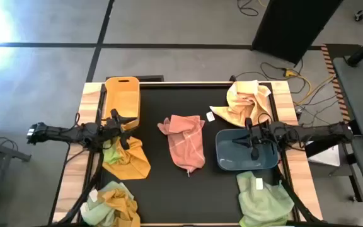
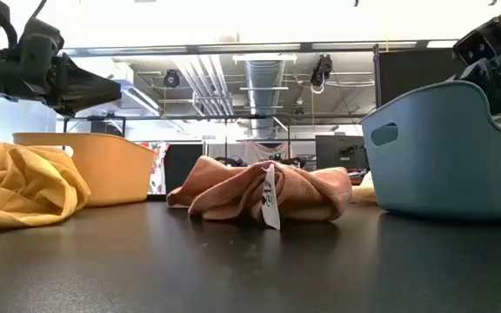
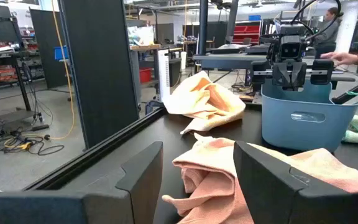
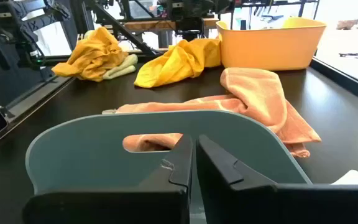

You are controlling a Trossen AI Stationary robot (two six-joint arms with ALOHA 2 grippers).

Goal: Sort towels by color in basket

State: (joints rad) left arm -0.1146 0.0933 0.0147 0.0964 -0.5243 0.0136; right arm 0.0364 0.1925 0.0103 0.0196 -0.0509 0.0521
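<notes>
While left pincer (image 1: 120,121) hovers with jaws wide, empty, beside yellow basket (image 1: 122,94), pink towel (image 1: 186,140) lies mid-tabletop, long axis front-to-back, between arms. Right pincer (image 1: 252,140) closed, empty, over blue basket (image 1: 232,157). Left arm likely better placed.

Dark jointed arms — black cables, matte wedge-shaped pincer fingers (image 3: 263,180).

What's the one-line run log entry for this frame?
left gripper: open, empty, beside yellow basket | right gripper: shut, over blue basket | pink towel: mid-table, unsorted
</notes>
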